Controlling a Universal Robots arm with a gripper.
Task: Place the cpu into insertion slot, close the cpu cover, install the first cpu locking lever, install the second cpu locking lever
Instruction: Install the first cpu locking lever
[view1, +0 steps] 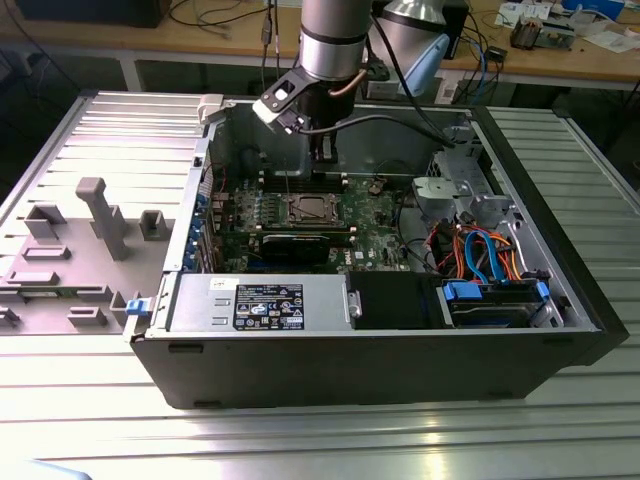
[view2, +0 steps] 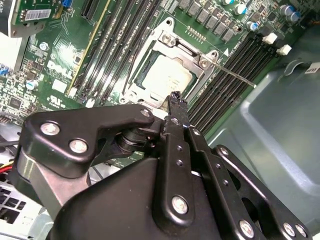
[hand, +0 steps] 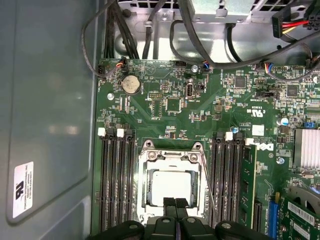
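Observation:
The silvery cpu (hand: 170, 186) lies in the insertion slot (view1: 308, 210) on the green board. Around it the cpu cover (hand: 170, 159) lies flat as a silvery frame. A thin metal locking lever (hand: 207, 182) slants along one side of the socket, and in the second wrist view the locking lever (view2: 235, 75) sticks out over the black memory slots. My gripper (hand: 175, 201) hovers just above the socket's edge, shut, with nothing between its fingers. The exterior view has the gripper (view1: 322, 150) inside the open case above the board, and the second wrist view has the gripper (view2: 175, 96) beside the cpu (view2: 167, 75).
Long black memory slots (hand: 117, 180) flank the socket on both sides. Cables (hand: 150, 30) hang at the board's far end. The case wall (hand: 45, 120) stands close by. A grey drive cage (view1: 455, 195), a power supply (view1: 260, 305) and a grey fixture (view1: 95, 215) outside the case are also here.

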